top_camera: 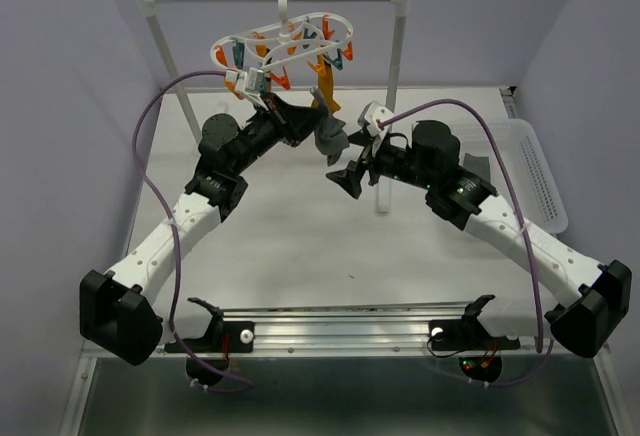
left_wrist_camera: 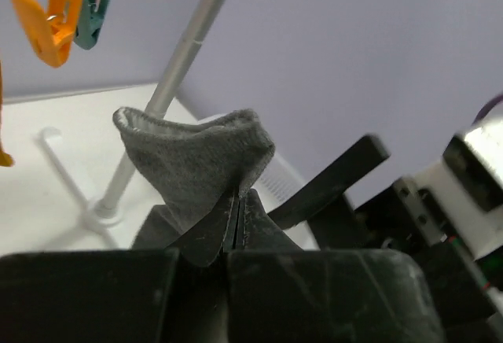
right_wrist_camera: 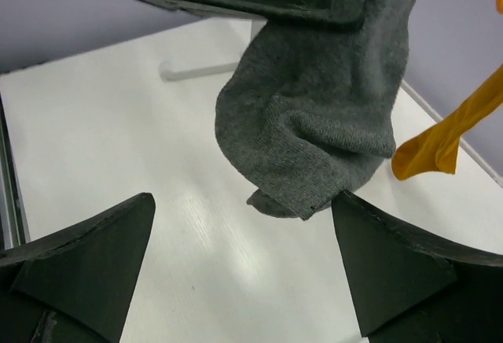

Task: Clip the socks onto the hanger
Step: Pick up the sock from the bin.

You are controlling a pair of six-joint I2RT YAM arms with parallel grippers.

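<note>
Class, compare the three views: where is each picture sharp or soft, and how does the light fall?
Top external: even, soft light, only faint shadows on the table, everything sharp. Left wrist: the grey sock shows crisp knit, while the left fingers are dark and the far right edge looks soft. Right wrist: sock texture sharp, a mild sheen on the table, right fingers nearly featureless black.

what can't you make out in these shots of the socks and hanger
Top external: the right arm covers part of the basket, hiding what it holds.
Right wrist: the orange sock runs off the right edge, so its clip is cut off.
Left wrist: the shut jaws hide the lower part of the grey sock; the hanger frame is cut off above, and only two clips show.
</note>
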